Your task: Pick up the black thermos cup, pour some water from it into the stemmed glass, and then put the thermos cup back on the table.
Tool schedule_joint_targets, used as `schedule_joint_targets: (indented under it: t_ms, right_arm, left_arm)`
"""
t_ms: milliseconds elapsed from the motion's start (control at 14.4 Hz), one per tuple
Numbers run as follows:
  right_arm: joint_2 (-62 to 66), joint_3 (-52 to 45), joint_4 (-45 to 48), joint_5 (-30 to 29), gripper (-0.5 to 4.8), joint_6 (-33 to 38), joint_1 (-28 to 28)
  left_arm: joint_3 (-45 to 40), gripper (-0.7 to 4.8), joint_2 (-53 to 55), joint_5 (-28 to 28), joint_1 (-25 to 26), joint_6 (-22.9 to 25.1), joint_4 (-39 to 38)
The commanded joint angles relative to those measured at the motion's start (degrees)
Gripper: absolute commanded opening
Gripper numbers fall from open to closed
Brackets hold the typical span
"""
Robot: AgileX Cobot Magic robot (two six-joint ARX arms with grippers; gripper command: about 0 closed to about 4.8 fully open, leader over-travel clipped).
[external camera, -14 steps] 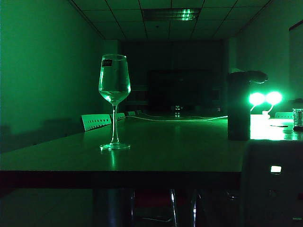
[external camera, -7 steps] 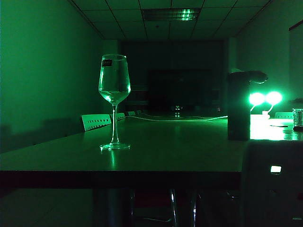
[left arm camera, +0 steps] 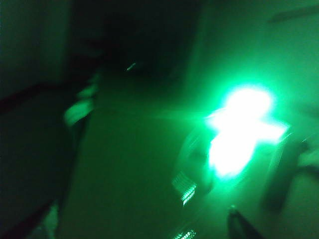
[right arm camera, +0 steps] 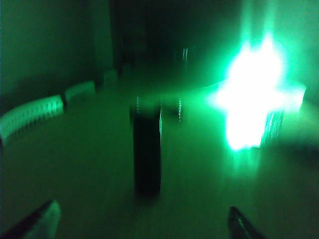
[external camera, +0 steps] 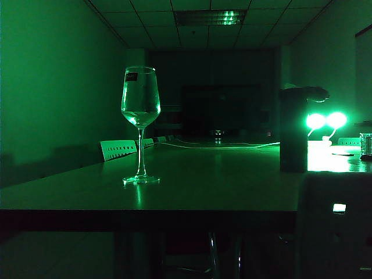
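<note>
- Black thermos cup (external camera: 292, 131) upright on the table (external camera: 192, 186), long axis vertical, well apart from the stemmed glass (external camera: 140, 125), on the side of the two bright lamps (external camera: 326, 121).
- Right gripper (right arm camera: 142, 221): fingers spread wide, nothing between them; thermos cup (right arm camera: 147, 149) dead ahead, apart from both tips.
- Left gripper (left arm camera: 238, 224): both fingertips in a blurred view, spread wide.
- Judged: right arm nearer the thermos cup; straight approach, side grasp.
</note>
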Motion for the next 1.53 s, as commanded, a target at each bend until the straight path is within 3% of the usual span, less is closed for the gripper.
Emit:
schedule_joint_targets:
  t_ms: [69,208,486,694,903,1250,1528]
  right_arm:
    - [7.4,9.7,0.7,-0.1,4.79,-0.5,0.0]
    - [17.2,17.9,1.7,-0.1,4.79,-0.5,0.0]
    - [37.0,26.6,16.1,-2.6,4.79,-0.6,0.0]
    - [51.8,26.7,26.2,-4.5,4.79,-0.6,0.7]
    - [69.2,26.7,39.5,-4.6,4.79,-2.6,1.6]
    - [95.3,30.7,57.5,-6.3,4.79,-3.2,1.6]
    - [109.3,40.7,58.1,-6.1,4.79,-3.5,1.6]
  left_arm:
    - [6.9,4.79,3.3,2.8,0.0,-1.1,0.5]
    - [10.9,4.79,10.8,5.6,0.0,-1.2,4.4]
    - [20.2,4.79,30.6,7.8,-0.7,-2.7,14.3]
    - [27.0,4.79,44.4,6.7,-9.7,-2.1,16.3]
    - [29.6,4.79,56.0,0.4,-20.5,4.1,17.7]
    - [29.6,4.79,66.2,-2.2,-24.5,4.3,20.6]
    - [29.6,4.79,67.7,-2.2,-24.7,4.3,21.0]
